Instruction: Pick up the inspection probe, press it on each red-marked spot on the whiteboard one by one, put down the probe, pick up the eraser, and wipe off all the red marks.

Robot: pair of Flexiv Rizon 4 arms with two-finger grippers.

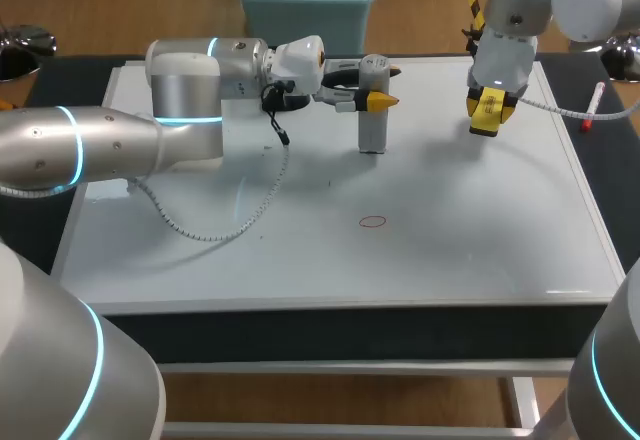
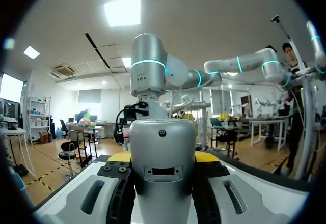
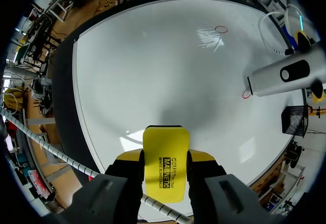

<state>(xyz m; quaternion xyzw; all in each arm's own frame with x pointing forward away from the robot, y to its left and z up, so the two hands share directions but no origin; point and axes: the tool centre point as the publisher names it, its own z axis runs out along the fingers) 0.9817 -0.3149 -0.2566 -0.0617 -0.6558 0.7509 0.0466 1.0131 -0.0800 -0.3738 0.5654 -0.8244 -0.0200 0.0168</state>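
The whiteboard [image 1: 470, 250] covers most of the table. My left gripper [image 1: 378, 100] is shut on the grey inspection probe [image 1: 373, 120], which stands upright with its tip above the board at the back middle. In the left wrist view the probe [image 2: 163, 158] fills the gap between the yellow fingertips [image 2: 206, 156]. In the right wrist view a red mark [image 3: 246, 93] lies at the probe's [image 3: 280, 76] tip. Another red mark [image 1: 372, 222] lies nearer the front. My right gripper [image 1: 487, 110] hangs over the board's back right, shut on the yellow eraser [image 3: 165, 165].
The left arm's coiled cable [image 1: 230, 222] droops onto the board's left half. A marker [image 1: 594, 102] lies on the dark table right of the board. A black mesh holder [image 3: 293, 119] stands off the board's edge beyond the probe.
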